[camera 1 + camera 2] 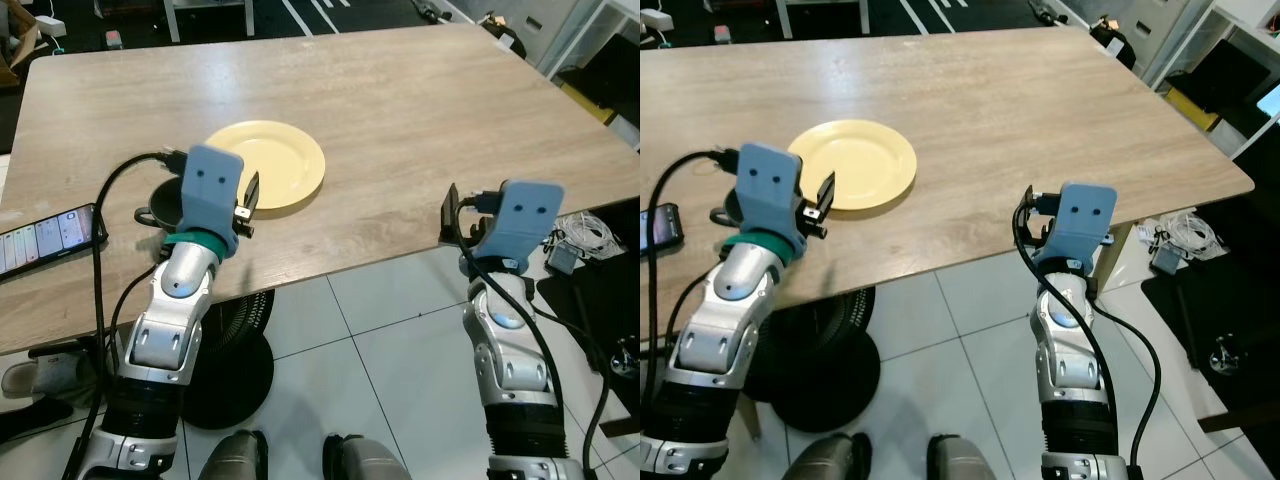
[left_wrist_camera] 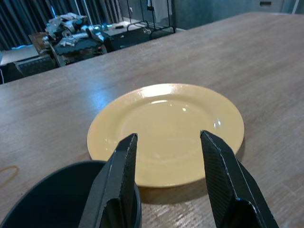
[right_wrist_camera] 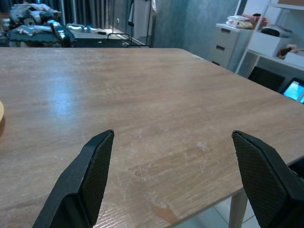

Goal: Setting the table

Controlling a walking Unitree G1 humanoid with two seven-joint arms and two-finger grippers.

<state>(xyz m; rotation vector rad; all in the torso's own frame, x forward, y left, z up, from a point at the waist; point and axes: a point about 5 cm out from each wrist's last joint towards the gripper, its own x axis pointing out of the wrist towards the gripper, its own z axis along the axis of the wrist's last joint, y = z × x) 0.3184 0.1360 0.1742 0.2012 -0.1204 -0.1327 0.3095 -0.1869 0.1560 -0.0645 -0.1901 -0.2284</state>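
Our left pincer (image 2: 166,183) hangs released, plate (image 2: 166,130) dead ahead, mug (image 2: 71,197) beside it; right pincer (image 3: 173,183) released too, farther off.

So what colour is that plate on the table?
Pale yellow, plain; the plate shows best in the left wrist view.

The two head views are looking forward and down over the tabletop's (image 1: 420,120) near edge, sharing the yellow plate (image 1: 270,163) and both arms. The left wrist camera is sitting low and close, facing that plate across the tabletop. The right wrist camera is skimming the tabletop from its near edge.
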